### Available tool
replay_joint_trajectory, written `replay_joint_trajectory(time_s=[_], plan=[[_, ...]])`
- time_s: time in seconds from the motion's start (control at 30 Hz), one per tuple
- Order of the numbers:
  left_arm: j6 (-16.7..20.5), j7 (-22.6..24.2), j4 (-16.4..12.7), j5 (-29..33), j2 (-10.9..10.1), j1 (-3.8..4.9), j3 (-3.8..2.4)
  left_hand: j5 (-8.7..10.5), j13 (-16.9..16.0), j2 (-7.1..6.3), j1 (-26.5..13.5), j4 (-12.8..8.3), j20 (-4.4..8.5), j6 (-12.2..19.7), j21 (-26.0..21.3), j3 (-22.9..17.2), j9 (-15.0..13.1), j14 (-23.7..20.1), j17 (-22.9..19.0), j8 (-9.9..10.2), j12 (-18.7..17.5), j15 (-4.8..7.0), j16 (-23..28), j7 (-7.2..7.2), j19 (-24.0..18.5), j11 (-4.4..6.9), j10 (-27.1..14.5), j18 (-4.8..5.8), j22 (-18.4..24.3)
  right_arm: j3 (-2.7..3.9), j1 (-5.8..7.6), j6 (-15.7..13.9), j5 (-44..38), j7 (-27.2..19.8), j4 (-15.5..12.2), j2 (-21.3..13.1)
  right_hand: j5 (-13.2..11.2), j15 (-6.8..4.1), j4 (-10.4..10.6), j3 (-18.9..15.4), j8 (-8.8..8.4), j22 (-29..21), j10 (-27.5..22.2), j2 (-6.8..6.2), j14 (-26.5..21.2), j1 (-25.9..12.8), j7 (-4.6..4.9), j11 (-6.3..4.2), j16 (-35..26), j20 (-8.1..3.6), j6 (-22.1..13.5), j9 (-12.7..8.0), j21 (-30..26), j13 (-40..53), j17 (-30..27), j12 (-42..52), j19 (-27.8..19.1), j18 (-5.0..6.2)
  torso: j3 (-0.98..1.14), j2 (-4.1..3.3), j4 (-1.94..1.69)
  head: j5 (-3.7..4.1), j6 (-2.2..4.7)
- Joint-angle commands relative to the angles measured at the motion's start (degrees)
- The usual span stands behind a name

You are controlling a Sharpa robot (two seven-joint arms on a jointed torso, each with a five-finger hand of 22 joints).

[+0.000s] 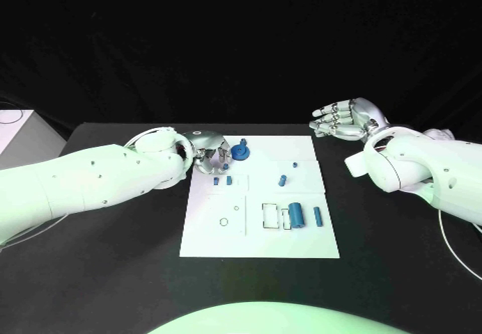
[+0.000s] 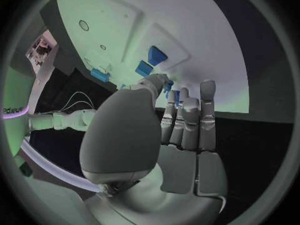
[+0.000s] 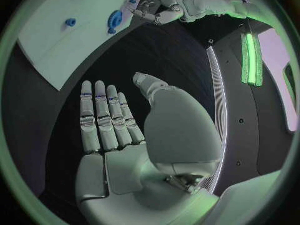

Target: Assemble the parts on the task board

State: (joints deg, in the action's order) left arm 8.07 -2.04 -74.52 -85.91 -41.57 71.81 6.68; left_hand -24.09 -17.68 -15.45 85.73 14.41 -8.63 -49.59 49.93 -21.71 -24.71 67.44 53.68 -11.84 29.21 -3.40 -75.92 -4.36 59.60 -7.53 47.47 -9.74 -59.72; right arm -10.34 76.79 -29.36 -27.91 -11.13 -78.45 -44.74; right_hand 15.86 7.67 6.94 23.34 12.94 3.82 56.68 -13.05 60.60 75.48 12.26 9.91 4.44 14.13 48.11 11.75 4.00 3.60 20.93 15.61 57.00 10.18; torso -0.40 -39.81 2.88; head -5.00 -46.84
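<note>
1. The task board (image 1: 301, 240) is white, with thin dark outlines of rectangles and small rings drawn on it.
2. The parts are blue: a round disc-shaped part (image 1: 240, 151), a thick cylinder (image 1: 297, 213), a thin bar (image 1: 317, 216) and several small pieces (image 1: 282, 181).
3. The table (image 1: 100, 271) is black.
4. The left hand (image 1: 209, 154) is silver and its arm (image 1: 90, 182) is white.
5. The right hand (image 1: 338, 120) is silver as well, on a white arm (image 1: 432, 170).
6. A white box (image 1: 22, 132) stands at the table's left edge, with a thin dark cable on it.
</note>
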Motion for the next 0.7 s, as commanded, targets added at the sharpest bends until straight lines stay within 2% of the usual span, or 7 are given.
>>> replay_joint_trajectory(time_s=[0.03, 0.17, 0.3, 0.7], plan=[[0.8, 1.1, -0.2, 0.8, -0.1, 0.01, -0.07, 0.01, -1.3, 0.24, 0.4, 0.2, -0.32, -0.3, -0.3, 0.4, 0.0, -0.5, -0.4, -0.3, 2.6, -0.16, -0.4, 0.05, 0.0, -0.02, -1.6, 0.06, -0.1, 0.01, -0.02, 0.7, -0.7, -0.2, -0.1, -0.1, 0.1, -0.05, -0.2, 0.2, -0.26, 0.1, 0.5, 0.25, 0.5, -0.5, 1.34, 0.12, 0.3, -0.02, 0.6, -0.1, 0.2, 0.0, -0.1, -0.2, 0.4, 0.47, 0.01, 0.0, 0.0, 0.05, 0.04], [1.1, 1.5, -0.4, 1.2, -0.2, 0.01, -0.07, -0.05, -4.9, 0.53, 1.0, 0.8, -0.15, -1.2, 0.1, 0.9, -0.1, -0.6, -1.1, -0.7, 10.3, -0.01, -1.6, 0.16, 0.5, 0.32, -6.4, 0.11, -0.7, 0.01, -0.02, 0.7, -0.7, -0.2, -0.1, -0.1, 0.1, -0.05, -0.2, 0.2, -0.26, 0.1, 0.5, 0.25, 0.5, -0.5, 1.36, 0.13, 0.3, -0.03, 0.6, -0.1, 0.2, 0.0, -0.1, -0.2, 0.4, 0.46, -0.01, -0.05, -0.02, 0.09, 0.05], [0.4, 1.6, -0.5, 1.4, -0.2, 0.01, -0.08, 0.04, -6.3, 0.77, 0.9, 1.3, 0.01, -3.5, -0.1, 1.0, -0.3, -0.3, -0.9, -1.5, 13.9, 0.26, -2.3, -0.04, 0.3, 0.58, -7.6, 0.12, -0.8, 0.01, -0.02, 0.7, -0.7, -0.2, -0.1, -0.1, 0.1, -0.05, -0.2, 0.2, -0.26, 0.1, 0.5, 0.25, 0.5, -0.5, 1.36, 0.13, 0.3, -0.03, 0.6, -0.1, 0.2, 0.0, -0.1, -0.2, 0.4, 0.46, 0.01, -0.02, 0.04, 0.03, 0.02], [0.6, 1.8, -0.5, 1.8, -0.1, 0.01, -0.08, 0.02, -7.2, 1.72, 0.9, 1.7, 0.15, -5.9, 0.0, 0.8, -0.6, 0.1, -0.4, -2.2, 17.0, 0.46, -3.1, -0.39, 0.4, 0.82, -8.3, 0.15, -1.0, 0.01, -0.02, 0.8, -0.7, -0.2, -0.1, 0.0, 0.1, -0.05, -0.2, 0.2, -0.26, 0.1, 0.5, 0.26, 0.5, -0.6, 1.39, 0.13, 0.3, -0.03, 0.6, -0.1, 0.2, 0.0, -0.1, -0.2, 0.4, 0.46, -0.02, -0.04, -0.03, 0.11, -0.03]])
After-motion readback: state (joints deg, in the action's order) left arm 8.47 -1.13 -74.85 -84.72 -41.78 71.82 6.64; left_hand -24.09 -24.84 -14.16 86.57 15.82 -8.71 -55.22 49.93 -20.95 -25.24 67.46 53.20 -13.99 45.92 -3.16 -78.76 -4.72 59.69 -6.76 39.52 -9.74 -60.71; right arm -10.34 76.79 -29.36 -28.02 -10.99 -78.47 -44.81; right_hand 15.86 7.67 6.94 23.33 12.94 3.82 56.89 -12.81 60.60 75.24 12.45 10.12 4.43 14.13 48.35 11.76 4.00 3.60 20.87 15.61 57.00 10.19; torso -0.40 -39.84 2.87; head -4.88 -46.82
